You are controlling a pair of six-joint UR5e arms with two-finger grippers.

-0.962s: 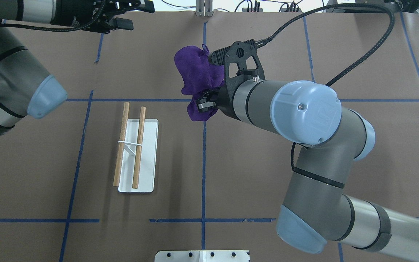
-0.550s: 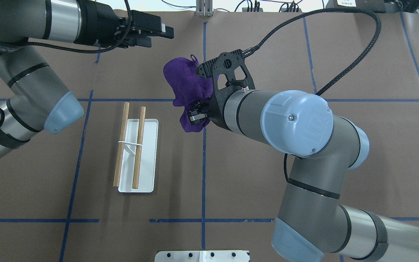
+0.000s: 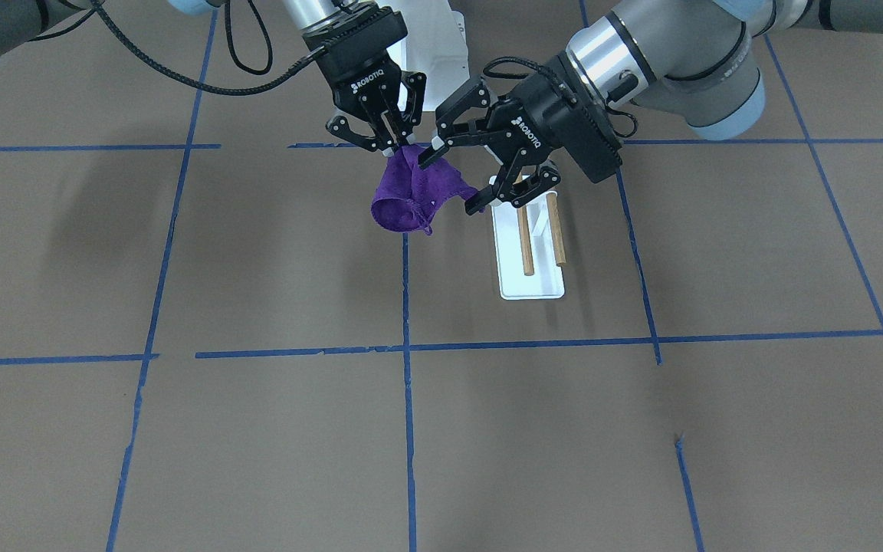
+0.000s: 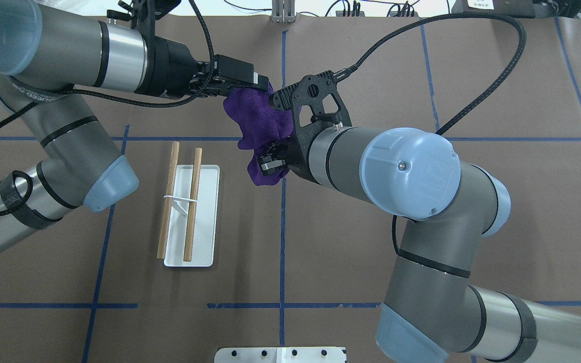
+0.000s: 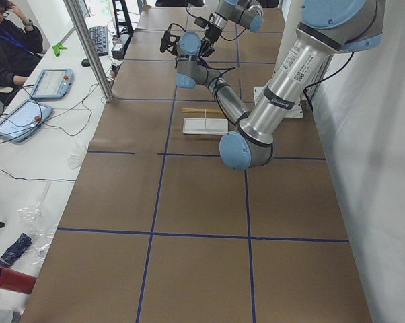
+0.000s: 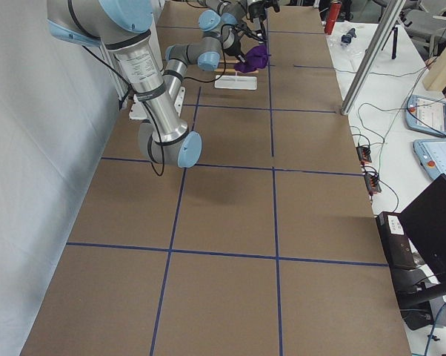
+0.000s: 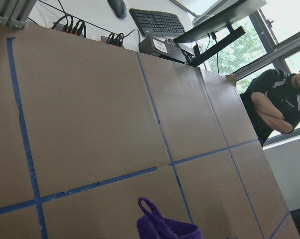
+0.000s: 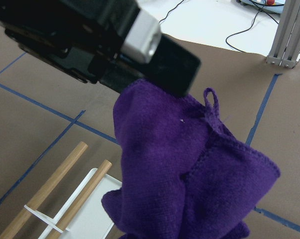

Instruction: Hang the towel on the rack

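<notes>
The purple towel (image 4: pixel 260 116) hangs bunched in the air, right of the rack and above the table. My right gripper (image 4: pixel 270 164) is shut on its top fold, which the front view (image 3: pixel 395 146) shows clearly. My left gripper (image 3: pixel 453 180) is open wide beside the towel (image 3: pixel 411 195), with one fingertip (image 3: pixel 430 157) at the cloth's edge; overhead it (image 4: pixel 255 83) sits at the towel's far side. The rack (image 4: pixel 205 222) has a white base and two wooden dowels (image 4: pixel 192 201), and stands bare on the table. The right wrist view shows the towel (image 8: pixel 190 169) close up with its loop.
A white metal pedestal plate (image 4: pixel 280 354) sits at the table's near edge by the robot. Blue tape lines grid the brown table. The right arm's cable (image 4: pixel 472 65) arcs over the far right. An operator (image 5: pixel 4 40) sits beyond the table's end.
My left arm has swung in from the far left, bringing its open gripper up to the towel. My right gripper has shifted a little left with the towel.
</notes>
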